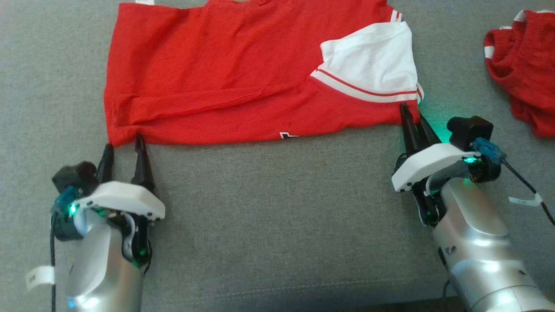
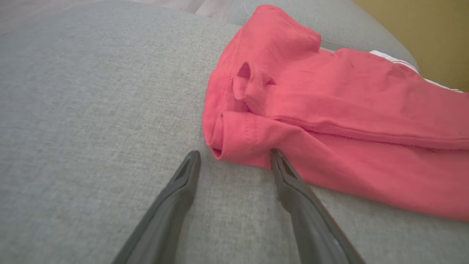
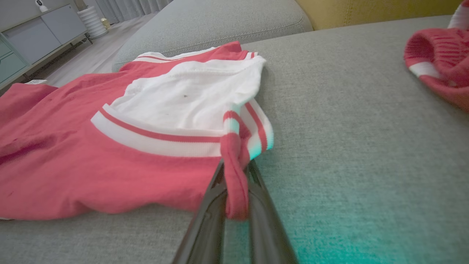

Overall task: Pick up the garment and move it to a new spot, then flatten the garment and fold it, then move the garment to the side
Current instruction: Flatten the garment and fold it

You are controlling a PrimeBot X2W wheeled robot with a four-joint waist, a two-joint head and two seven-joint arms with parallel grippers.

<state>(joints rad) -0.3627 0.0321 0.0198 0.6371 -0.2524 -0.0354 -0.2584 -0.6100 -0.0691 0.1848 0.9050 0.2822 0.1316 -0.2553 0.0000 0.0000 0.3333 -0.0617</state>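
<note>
Garment [image 1: 225, 78] lies spread on the grey cushion [image 1: 277, 208], apparently part-folded. My right gripper [image 1: 412, 113] is clamped on its near right corner. My left gripper [image 1: 123, 144] stands at the near left corner, fingers apart, gripping nothing. I judge the folding incomplete, with the move aside outstanding.

head view: steeply down on the grey cushion [image 1: 277, 208]. wrist views: low, close, skimming its surface toward the red garment [image 2: 329, 121], at its left and right near corners; all three share its near hem.
</note>
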